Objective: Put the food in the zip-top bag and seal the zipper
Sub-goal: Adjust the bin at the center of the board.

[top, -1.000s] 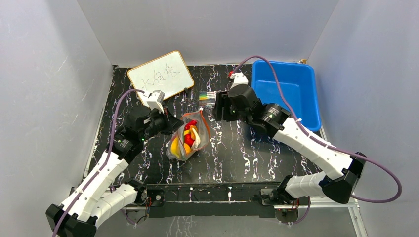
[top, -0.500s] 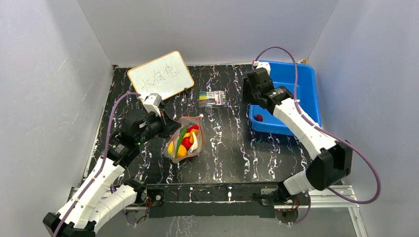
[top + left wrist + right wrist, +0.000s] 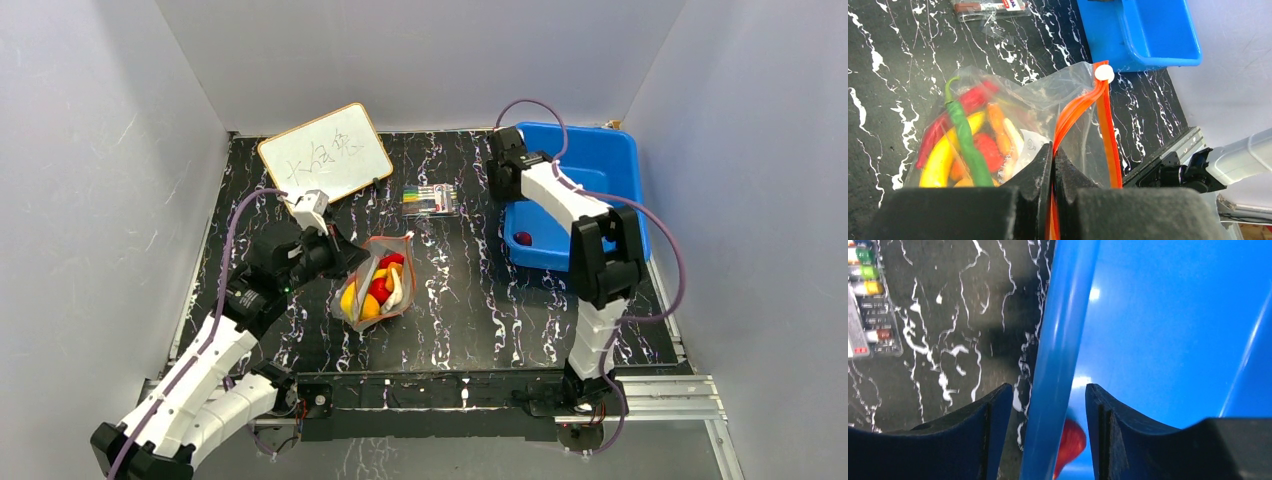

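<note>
1. The left gripper [image 3: 1053, 152] is pinched tight on the zipper [image 3: 1075, 112], on one side of the mouth, partway along from the white slider [image 3: 1104, 73]. The two orange strips part away from the slider, so the mouth reads as open.
2. The bag [image 3: 383, 290] lies mid-table, just beside the left gripper. Most of the food [image 3: 965, 142] is inside it: yellow, red, green and orange pieces show through the plastic.
3. The right gripper [image 3: 1048, 392] is about half open. Its fingers straddle the left wall of the tub [image 3: 1158, 315], one outside over the table and one inside.
4. One red piece [image 3: 1070, 442] lies on the tub floor, close to that wall.
5. Judged step: grip the tub's left wall to move the tub; sealing comes later.
6. Close the right gripper on the wall before any sideways move, so that it drags the tub.
7. Once the tub is moved, open and lift off the wall, centre both fingers over the red piece, then descend and close.
8. Do not release the zipper; a floppy bag likely collapses shut.
9. Route the carry clear of the markers [image 3: 432, 198].
</note>
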Motion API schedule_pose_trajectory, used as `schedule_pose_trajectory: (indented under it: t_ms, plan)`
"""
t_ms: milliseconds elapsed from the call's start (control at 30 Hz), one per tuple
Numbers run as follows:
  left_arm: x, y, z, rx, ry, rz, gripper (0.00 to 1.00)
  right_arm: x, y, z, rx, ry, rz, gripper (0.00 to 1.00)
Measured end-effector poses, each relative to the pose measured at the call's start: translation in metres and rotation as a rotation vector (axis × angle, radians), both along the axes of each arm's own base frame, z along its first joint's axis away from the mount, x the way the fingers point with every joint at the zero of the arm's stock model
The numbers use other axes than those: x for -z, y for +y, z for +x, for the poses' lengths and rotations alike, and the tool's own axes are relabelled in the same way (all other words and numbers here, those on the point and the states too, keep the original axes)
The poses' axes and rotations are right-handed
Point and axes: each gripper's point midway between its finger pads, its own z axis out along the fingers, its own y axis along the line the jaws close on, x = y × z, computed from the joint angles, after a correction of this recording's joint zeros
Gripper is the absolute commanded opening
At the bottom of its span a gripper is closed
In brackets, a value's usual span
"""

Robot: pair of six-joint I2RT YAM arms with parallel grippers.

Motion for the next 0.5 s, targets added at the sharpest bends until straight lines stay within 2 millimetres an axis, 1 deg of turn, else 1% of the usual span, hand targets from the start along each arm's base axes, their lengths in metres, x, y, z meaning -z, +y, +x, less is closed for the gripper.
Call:
schedule_pose_trajectory:
  t_ms: [67,100,167,233,300,400,500]
  plan:
    - [0.004,-0.001,0.003,-0.015,0.021,-0.005,0.00,0.007,-0.002,0.015,-0.008,0.015,0.001,0.49]
    - [0.006,-0.001,0.004,-0.021,0.032,-0.004,0.00,0.009,-0.002,0.021,-0.014,0.018,0.007,0.45]
    - [0.012,-0.001,0.006,-0.028,0.064,0.007,0.00,0.014,-0.004,0.027,-0.031,0.031,0.009,0.34]
    - [0.020,-0.003,0.008,-0.031,0.118,0.035,0.00,0.017,-0.006,0.025,-0.052,0.042,-0.006,0.25]
    - [0.022,-0.005,0.012,-0.033,0.164,0.060,0.00,0.016,-0.007,0.023,-0.073,0.033,-0.018,0.20]
    - [0.017,-0.008,0.017,-0.033,0.212,0.086,0.00,0.015,-0.015,0.010,-0.107,0.028,-0.060,0.19]
    - [0.003,-0.010,0.025,-0.035,0.232,0.106,0.00,0.013,-0.020,-0.002,-0.173,0.036,-0.093,0.19]
